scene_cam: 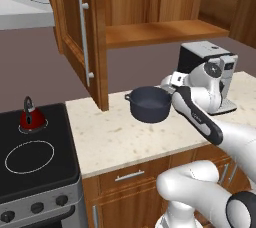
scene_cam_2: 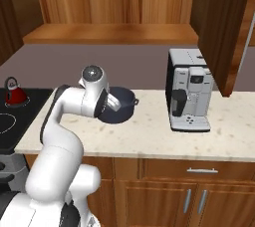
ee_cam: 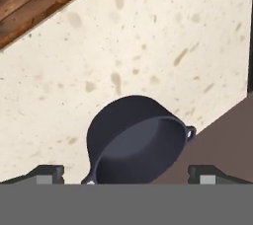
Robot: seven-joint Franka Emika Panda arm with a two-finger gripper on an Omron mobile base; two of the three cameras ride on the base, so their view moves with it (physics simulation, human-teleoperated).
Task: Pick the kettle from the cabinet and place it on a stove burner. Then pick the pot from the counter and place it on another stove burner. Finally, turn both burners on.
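**Arm reaching over the counter toward the pot**

The white arm bends at the elbow and extends across the counter (scene_cam: 125, 137), wrist turned down toward the pot. The claw (ee_cam: 126, 172) is spread wide, its two fingertips (ee_cam: 49, 172) flanking the rim and pinching nothing. Far left of the claw, one red kettle (scene_cam: 32, 118) sits on a small stove burner (scene_cam: 32, 128); a larger burner ring (scene_cam: 29, 156) lies before it. One dark pot (scene_cam: 148, 103) stands just ahead of the claw. One coffee machine (scene_cam_2: 188, 90) stands to its right. One cabinet (scene_cam: 150, 17) hangs above, its door (scene_cam: 75, 32) open.
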